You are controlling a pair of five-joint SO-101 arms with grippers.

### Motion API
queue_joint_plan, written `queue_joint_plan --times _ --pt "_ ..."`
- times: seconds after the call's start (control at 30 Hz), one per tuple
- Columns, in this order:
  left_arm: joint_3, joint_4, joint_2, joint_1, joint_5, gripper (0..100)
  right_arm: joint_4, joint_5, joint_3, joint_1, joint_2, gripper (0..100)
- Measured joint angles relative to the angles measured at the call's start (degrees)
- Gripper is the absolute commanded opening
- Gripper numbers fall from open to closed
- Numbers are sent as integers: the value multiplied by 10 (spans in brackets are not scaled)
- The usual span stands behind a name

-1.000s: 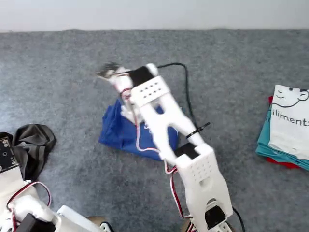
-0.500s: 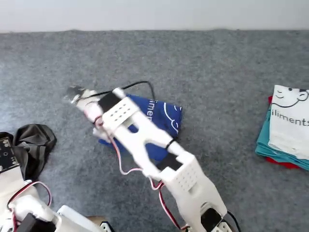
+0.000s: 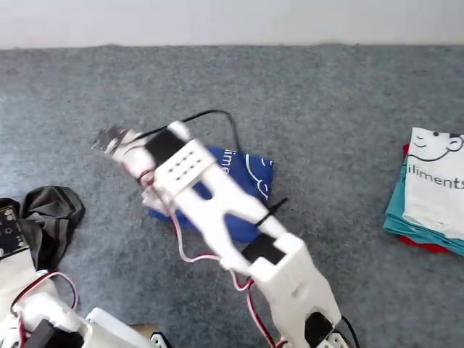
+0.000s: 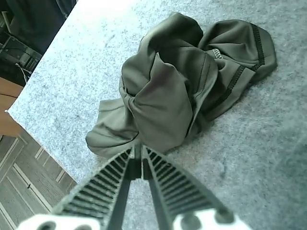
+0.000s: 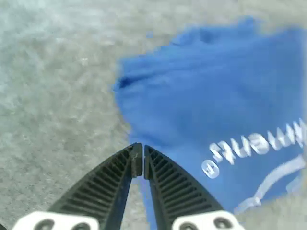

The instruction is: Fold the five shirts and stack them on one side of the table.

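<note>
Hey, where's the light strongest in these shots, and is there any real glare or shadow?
Left wrist view: the table washes out almost to white at its far corner, while the crumpled dark shirt holds deep shadow in its folds. High view: soft, even light, with no hard shadows around the blue shirt. Right wrist view: no glare on the blue shirt.

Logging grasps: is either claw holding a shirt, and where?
Nothing is held. Left claw shut, empty, over the dark shirt; right claw likewise by the blue shirt.
</note>
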Motion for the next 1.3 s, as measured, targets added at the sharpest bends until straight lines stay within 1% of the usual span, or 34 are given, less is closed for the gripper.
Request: queue_joint_plan --times 0.13,0.23,0.33,0.43,0.53,0.6,0.7,0.8,0.87,1.0,1.13,1.2,1.3 --pt "0 0 0 0 0 18 0 -28 71 42 -81 15" --pt "0 0 0 0 0 18 0 -35 160 62 -148 15" --pt "0 0 0 0 0 18 0 -69 258 80 -195 15" --pt "0 0 0 0 0 18 0 -113 338 98 -200 15" --pt "0 0 0 0 0 18 -11 -129 399 117 -176 12" --pt "0 0 0 0 0 18 -36 -134 426 128 -135 11" --pt "0 0 0 0 0 18 -47 -135 423 135 -80 10" --pt "0 0 0 0 0 18 -7 -136 375 137 -71 10" --pt "0 0 0 0 0 18 0 -136 339 137 -72 9" --pt "0 0 0 0 0 18 0 -136 328 157 -129 13" --pt "0 0 0 0 0 18 0 -136 327 156 -214 25" --pt "0 0 0 0 0 18 0 -136 327 157 -244 84" --pt "0 0 0 0 0 18 0 -169 326 159 -251 228"
